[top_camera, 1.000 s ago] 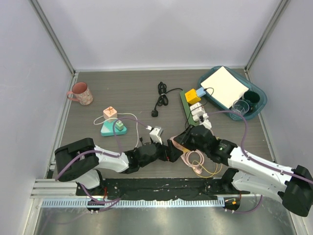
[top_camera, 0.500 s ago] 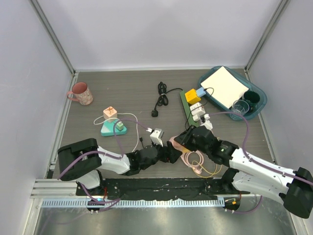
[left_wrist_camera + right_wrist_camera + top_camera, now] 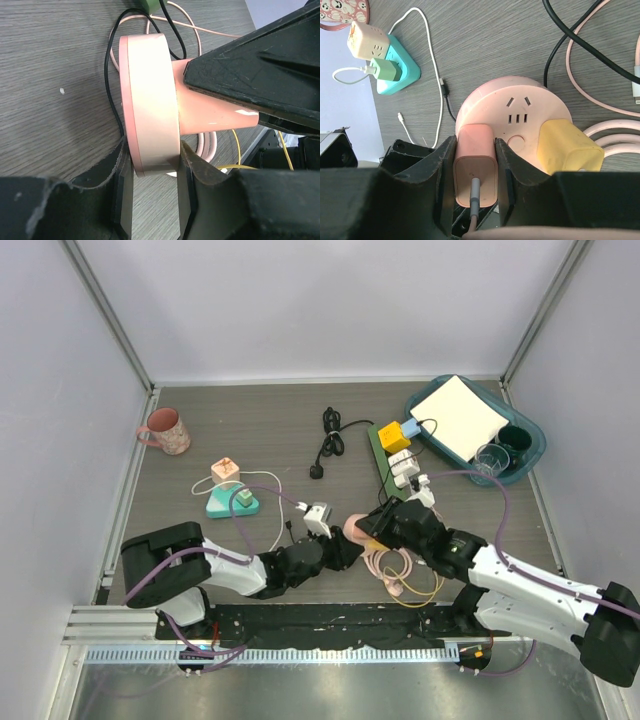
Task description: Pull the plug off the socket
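A round pink socket (image 3: 520, 105) stands on its edge above the table, near the front centre (image 3: 354, 527). A pink plug (image 3: 475, 172) and a yellow plug (image 3: 567, 147) sit in its face. My right gripper (image 3: 475, 145) is shut on the pink plug, one finger on each side. In the left wrist view the socket (image 3: 150, 100) shows edge-on, and my left gripper (image 3: 152, 160) is shut on its lower rim. The pink plug (image 3: 210, 112) sticks out to the right there, under a black finger (image 3: 260, 65) of the right gripper.
Pink and yellow cords (image 3: 398, 570) coil beneath the right arm. A white camera mount sits on the left gripper. Further off are a teal socket block (image 3: 232, 502), a pink mug (image 3: 165, 430), a black cable (image 3: 328, 440), a green power strip (image 3: 392, 455) and a teal tray (image 3: 530, 440).
My left gripper has closed from wide open onto the socket's rim. The right gripper has stayed shut on the pink plug, and both have hardly moved.
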### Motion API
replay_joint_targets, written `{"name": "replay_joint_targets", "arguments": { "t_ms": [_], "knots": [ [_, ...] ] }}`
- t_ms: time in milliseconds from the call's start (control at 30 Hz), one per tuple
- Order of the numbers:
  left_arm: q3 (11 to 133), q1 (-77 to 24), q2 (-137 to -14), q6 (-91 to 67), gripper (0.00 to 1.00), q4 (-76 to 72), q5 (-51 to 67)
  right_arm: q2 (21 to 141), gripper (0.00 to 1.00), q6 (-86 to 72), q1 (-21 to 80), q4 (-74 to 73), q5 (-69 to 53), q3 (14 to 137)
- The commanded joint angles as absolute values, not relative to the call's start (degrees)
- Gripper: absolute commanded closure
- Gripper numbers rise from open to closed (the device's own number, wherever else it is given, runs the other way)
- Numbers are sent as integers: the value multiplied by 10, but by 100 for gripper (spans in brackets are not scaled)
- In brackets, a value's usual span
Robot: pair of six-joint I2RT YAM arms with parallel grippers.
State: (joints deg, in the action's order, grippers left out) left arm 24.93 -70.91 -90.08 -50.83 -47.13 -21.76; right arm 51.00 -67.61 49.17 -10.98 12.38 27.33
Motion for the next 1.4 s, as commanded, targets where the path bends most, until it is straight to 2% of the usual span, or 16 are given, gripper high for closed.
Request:
{"name": "replay_joint_targets", "arguments": {
  "t_ms": [0,300,567,833,1133,1233,1367],
  "knots": [
    [249,-714,-889,-516,100,-484,-250,500,99,-674,497,-70,127,263],
    [267,-715,-891,-573,100,-387,-301,483,99,-662,502,-45,126,252],
    [247,-715,-887,-571,100,-390,-316,437,99,-634,502,-127,178,284],
    [251,-725,-896,-524,100,-391,-324,482,99,-631,497,-134,168,293],
    [206,-729,-882,-517,100,-431,-351,477,99,-548,423,-155,54,324],
    [208,-729,-883,-527,100,-423,-351,461,99,-560,423,-123,36,297],
    [228,-729,-886,-541,100,-402,-337,453,99,-576,434,43,-36,236]
  ]
}}
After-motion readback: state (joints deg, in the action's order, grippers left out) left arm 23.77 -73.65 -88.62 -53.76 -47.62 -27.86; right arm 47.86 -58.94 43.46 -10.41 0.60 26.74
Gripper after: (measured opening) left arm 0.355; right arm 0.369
